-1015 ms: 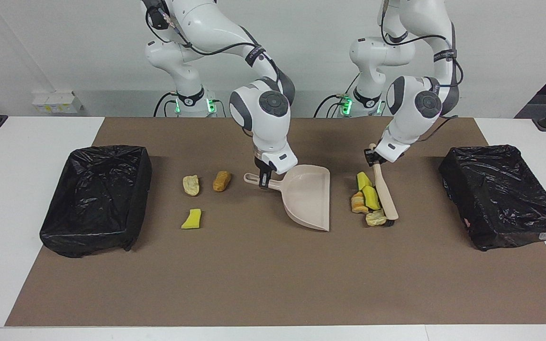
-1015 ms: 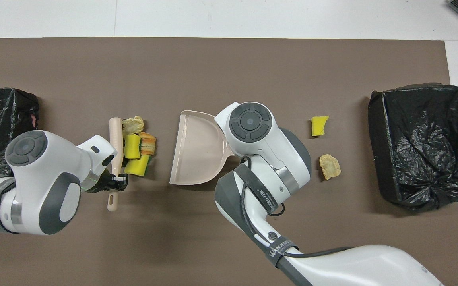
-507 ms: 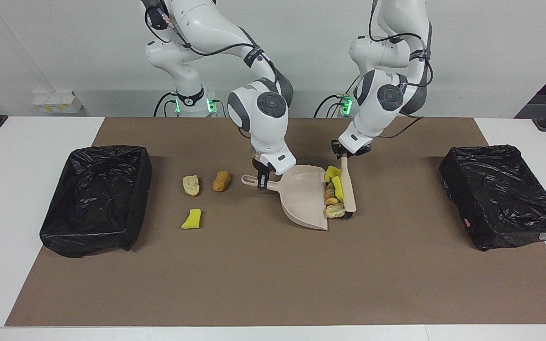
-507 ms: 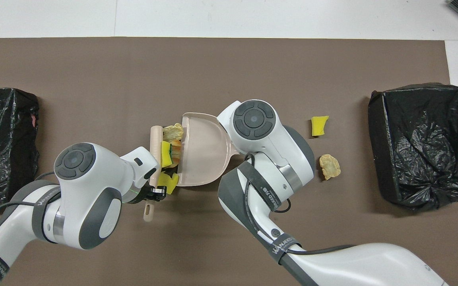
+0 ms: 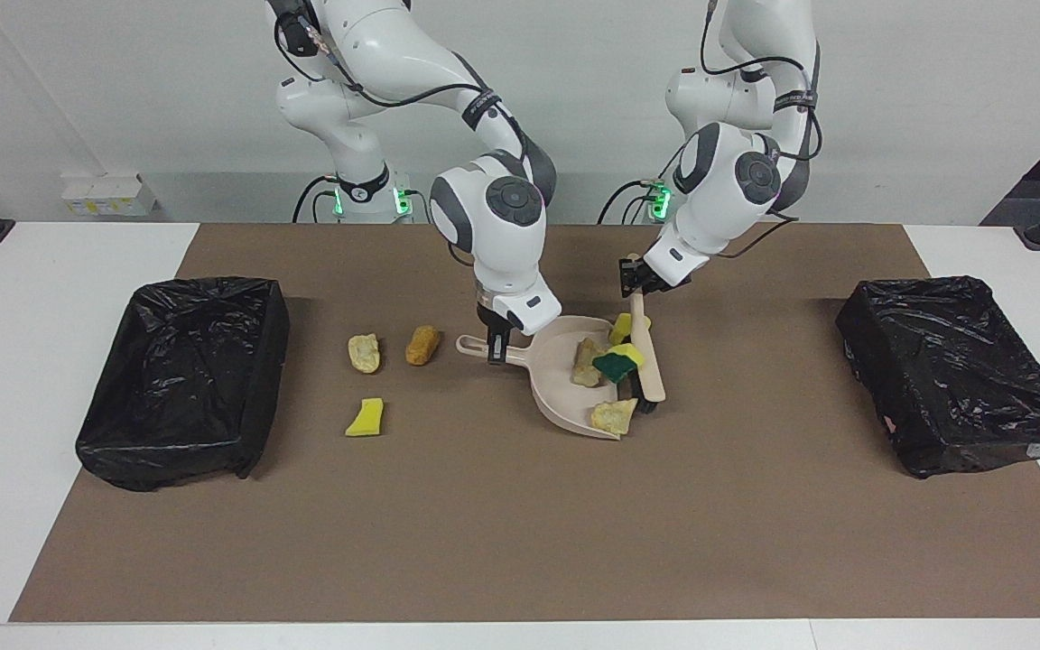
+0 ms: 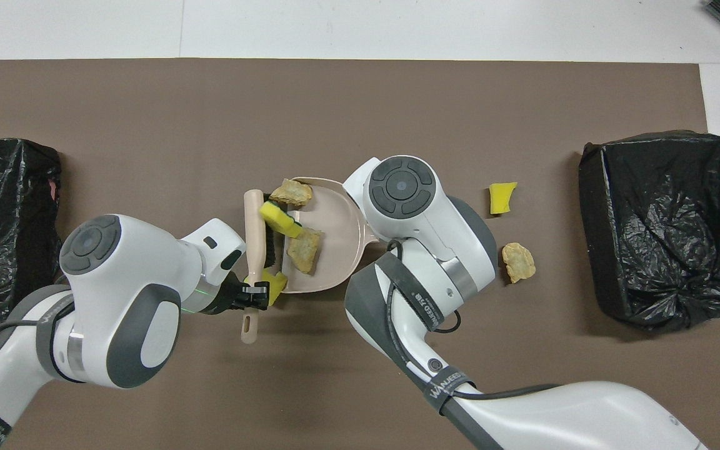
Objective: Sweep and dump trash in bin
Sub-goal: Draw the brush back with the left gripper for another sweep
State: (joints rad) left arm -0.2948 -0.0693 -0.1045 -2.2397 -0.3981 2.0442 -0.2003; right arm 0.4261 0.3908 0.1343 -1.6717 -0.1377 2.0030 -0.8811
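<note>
Jaws: both clamped tight. The right gripper [image 5: 495, 348] has the dustpan handle [image 5: 475, 344], and the left gripper [image 5: 633, 278] has the top end of the brush [image 5: 646, 352].
Bin at the right arm's end [image 5: 181, 370]: well out from the right gripper, lined in black.
Loose scraps: three of them, between that bin and the right gripper's jaws: a pale one [image 5: 364, 352], an orange-brown one [image 5: 422, 344] and a yellow one [image 5: 366, 417]. None swept yet.
Dustpan [image 5: 565, 397]: flat on the mat, with its mouth facing the brush.
Swept scraps: a tan one [image 5: 586, 361] sits well inside the pan. A green-backed one [image 5: 617, 361] is at the mouth against the brush, and another tan one [image 5: 613, 415] is right on the lip. A yellow one [image 5: 619, 327] sits just below the left jaws; can't tell if it's inside or just off the corner.
Brush axis: runs straight away from the robots, lined up along the pan's mouth, bristle end down on the mat.
What matters next: the scraps lie on the dustpan side of the brush, so I'd guess a short sideways push toward the right gripper finishes it.
Arm poses: the left arm is bent and leaning in over the mouth. The right wrist points steeply down onto the handle.
Bin at the left arm's end [image 5: 953, 370]: well away from the left jaws.
</note>
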